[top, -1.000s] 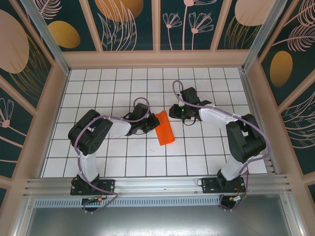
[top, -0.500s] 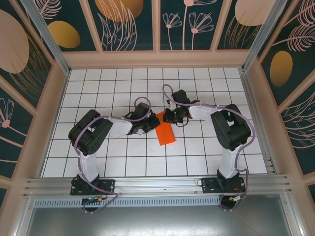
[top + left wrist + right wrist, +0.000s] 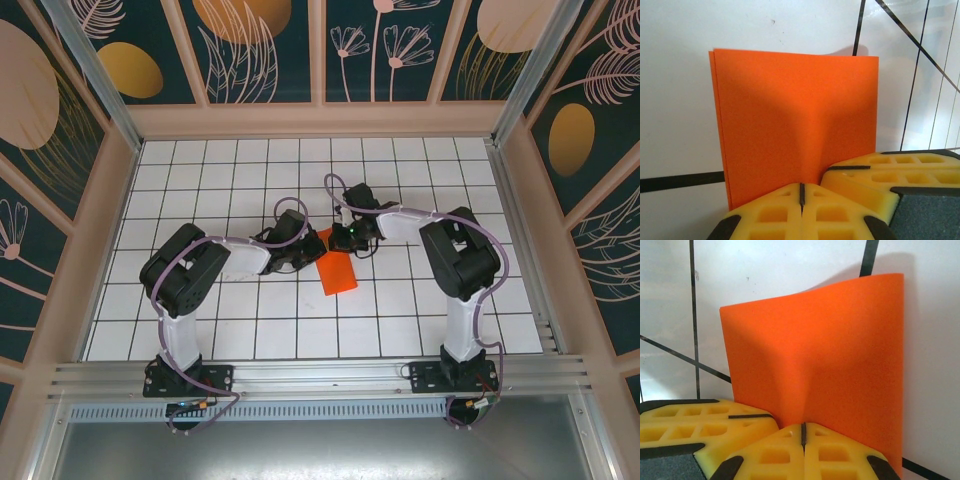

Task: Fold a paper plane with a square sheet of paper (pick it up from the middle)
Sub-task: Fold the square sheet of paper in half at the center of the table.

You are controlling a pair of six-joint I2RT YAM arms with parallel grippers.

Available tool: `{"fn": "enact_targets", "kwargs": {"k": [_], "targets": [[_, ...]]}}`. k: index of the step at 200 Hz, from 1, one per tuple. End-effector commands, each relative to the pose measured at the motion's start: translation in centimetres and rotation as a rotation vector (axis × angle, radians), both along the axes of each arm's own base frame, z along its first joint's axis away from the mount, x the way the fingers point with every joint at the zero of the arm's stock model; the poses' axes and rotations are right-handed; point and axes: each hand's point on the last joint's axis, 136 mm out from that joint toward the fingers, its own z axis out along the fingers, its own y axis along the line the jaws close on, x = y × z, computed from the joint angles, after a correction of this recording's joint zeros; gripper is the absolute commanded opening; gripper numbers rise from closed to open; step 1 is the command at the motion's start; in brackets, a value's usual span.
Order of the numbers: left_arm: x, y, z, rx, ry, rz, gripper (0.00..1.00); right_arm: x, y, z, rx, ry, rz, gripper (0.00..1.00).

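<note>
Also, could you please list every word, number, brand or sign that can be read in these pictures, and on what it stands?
There is no text to read in any of the views.
orange paper: blank on the side that shows, no print.
table: black grid lines, no numbers.
wall panels: drawn plants and round shapes, no letters.
</note>
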Motion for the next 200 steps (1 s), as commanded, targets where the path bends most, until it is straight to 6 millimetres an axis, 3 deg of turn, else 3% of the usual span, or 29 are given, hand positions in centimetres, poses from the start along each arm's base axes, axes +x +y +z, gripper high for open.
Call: {"fn": "enact_targets", "kwargs": {"k": [1,57,90,112,134,170,200], "targets": [[-5.9,6.7,-8.9,0.306,0.25,0.057,0.0,-1.1,-2.9,-1.6,-0.056,0.04,0.006,0.0],[-7.1,8.1,-9.7,0.331,0.26,0.072,0.0,-3.2,-7.8,-2.1,-0.013,0.038,-0.064,0.0],[-6.8,7.7,-9.5,0.316,0.247,0.064,0.0,-1.9,-9.9,0.4,0.005,-0.042,-0.14,0.0],[-6.7,7.5,-9.4,0.31,0.242,0.059,0.0,-0.9,-8.6,3.6,0.089,-0.116,-0.131,0.0],[-6.5,7.3,-9.3,0.305,0.234,0.055,0.0,-0.7,-6.3,4.9,0.165,-0.116,-0.102,0.0],[-6.5,7.3,-9.3,0.304,0.235,0.054,0.0,-1.0,-1.7,4.1,0.215,-0.049,-0.012,0.0],[-6.6,7.3,-9.3,0.302,0.235,0.058,0.0,-1.6,-1.7,1.7,0.169,0.006,-0.009,0.0]]}}
